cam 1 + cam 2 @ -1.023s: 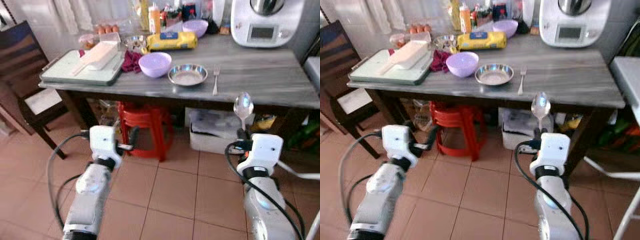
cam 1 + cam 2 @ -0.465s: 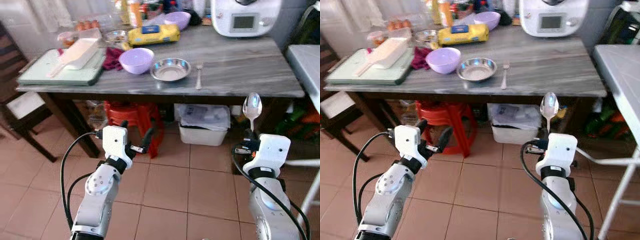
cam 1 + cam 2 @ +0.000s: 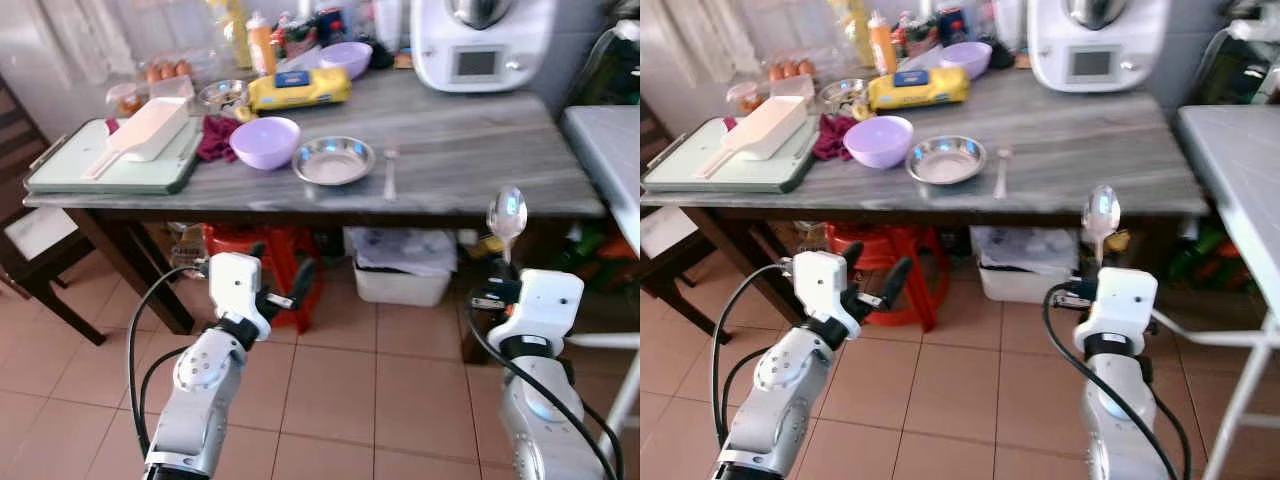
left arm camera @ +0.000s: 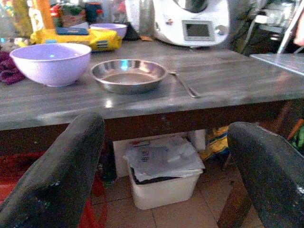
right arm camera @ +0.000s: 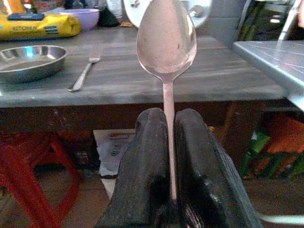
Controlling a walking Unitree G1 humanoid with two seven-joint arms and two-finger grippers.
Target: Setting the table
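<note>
The left gripper (image 3: 283,285) is spread wide in front of the table (image 3: 470,160), where a steel plate (image 3: 333,160) sits touching a purple bowl (image 3: 265,141), a fork (image 3: 390,172) just beside it. The right gripper (image 5: 169,142) pinches a spoon (image 5: 166,40) upright, short of the table's edge.

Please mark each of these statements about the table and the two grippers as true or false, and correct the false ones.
1. The right gripper is shut on a spoon that stands upright. True.
2. The left gripper holds a fork. False: its fingers are open and hold nothing; the fork lies on the table.
3. The fork lies beside the metal dish, on the side toward the robot's right. True.
4. The lilac bowl stands inside the metal dish. False: it stands next to the dish, on the side toward the robot's left.
5. The spoon is already on the table. False: it is in the right gripper, in front of the table's edge.
</note>
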